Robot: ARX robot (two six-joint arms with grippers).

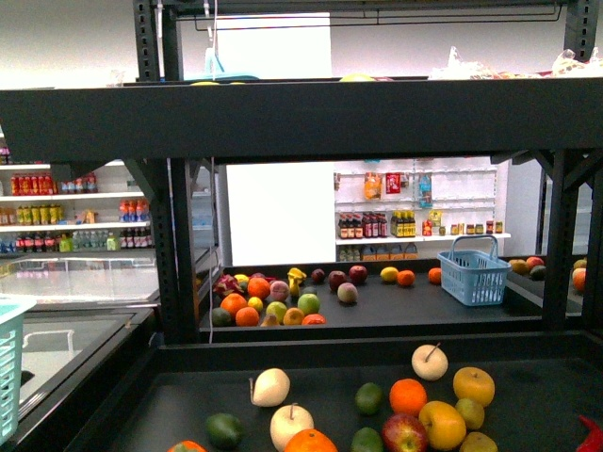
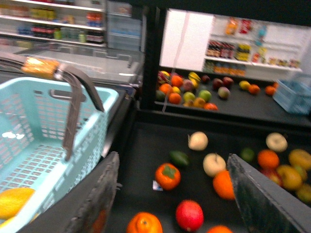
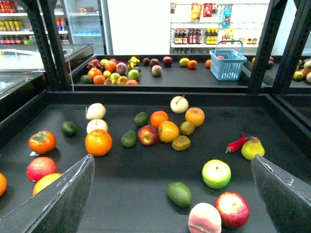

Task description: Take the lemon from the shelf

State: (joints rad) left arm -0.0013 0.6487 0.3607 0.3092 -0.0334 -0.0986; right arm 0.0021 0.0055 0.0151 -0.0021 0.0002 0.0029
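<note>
Front view, from between our arms: we face the shelf, a black metal rack with dark flat decks and perforated posts. Neither arm shows in this view.

The lemon lies on the near deck, towards our right, in a loose cluster of fruit. It is an oval yellow fruit. A red apple touches it on its left side, an orange sits just behind it, and a rounder orange-yellow fruit sits behind it to the right. A small olive-yellow fruit is just beside it on the right.

A teal basket stands at the far left edge, off the deck. On a farther deck we see another pile of fruit and a blue basket.

Left wrist view: the left hand is spread wide and has hold of nothing. It hangs above the left part of the near deck, next to the teal basket. Something yellow lies in that basket, too blurred for us to identify. The lemon shows far off at the frame's edge, well apart from this hand.

Right wrist view: the right hand is also spread wide and empty, above the deck. The lemon lies beyond its fingers, not touching them.
</note>
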